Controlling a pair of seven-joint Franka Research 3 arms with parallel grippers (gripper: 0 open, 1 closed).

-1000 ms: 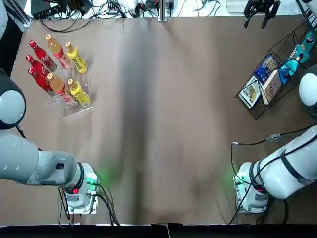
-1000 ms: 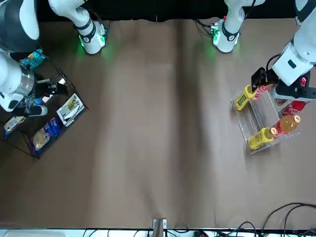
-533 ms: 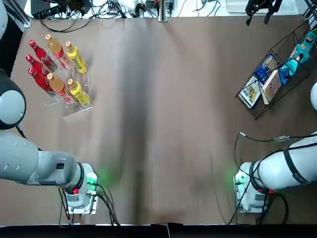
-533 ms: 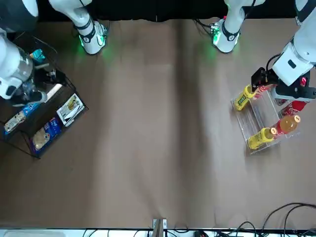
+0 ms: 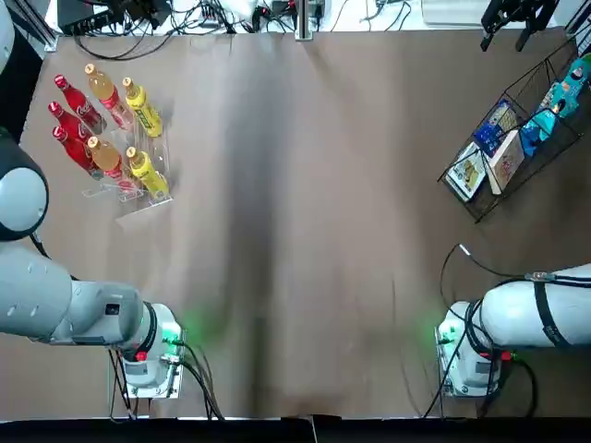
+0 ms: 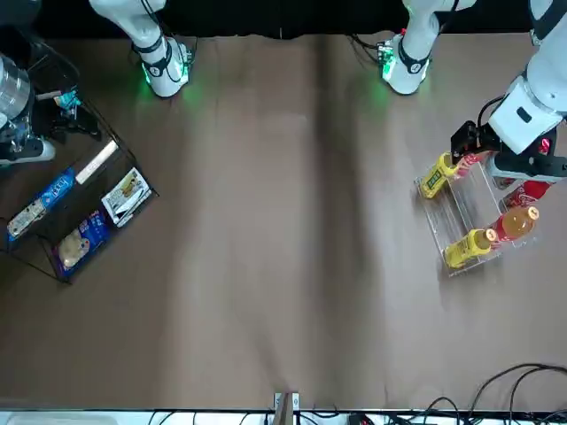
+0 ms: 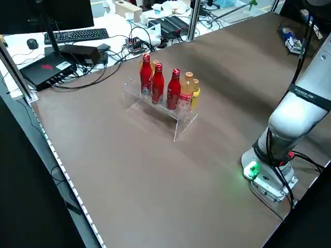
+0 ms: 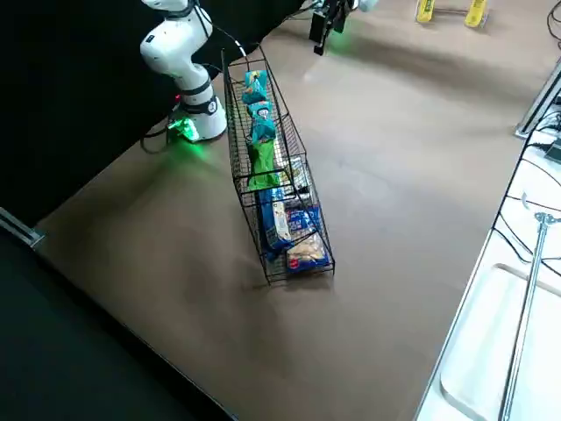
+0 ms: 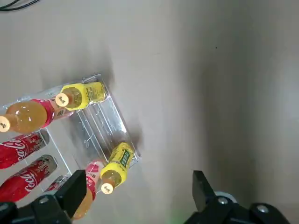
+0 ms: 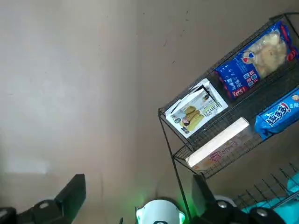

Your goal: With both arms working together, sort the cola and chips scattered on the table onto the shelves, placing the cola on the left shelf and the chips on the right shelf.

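Note:
Three red cola bottles (image 5: 71,120) stand in the clear acrylic left shelf (image 5: 138,194) beside orange and yellow drinks; the left side view shows the cola (image 7: 158,82) upright. My left gripper (image 6: 464,144) hovers over that shelf, open and empty, as the left wrist view (image 9: 138,179) shows. The green chips (image 8: 263,162) and two teal chips (image 8: 256,92) lie in the upper tier of the black wire right shelf (image 5: 480,208). My right gripper (image 5: 515,13) hangs open and empty beside the shelf's near end, high above the table.
Larger flat blue and white packs (image 8: 298,237) fill the wire shelf's lower tier. Cables and electronics (image 5: 185,14) line the table's far edge. Both arm bases (image 5: 152,355) with green lights sit at the near edge.
My right gripper has drawn back from the wire shelf up and to the right, which uncovers the packs in the front view. The left arm has not moved.

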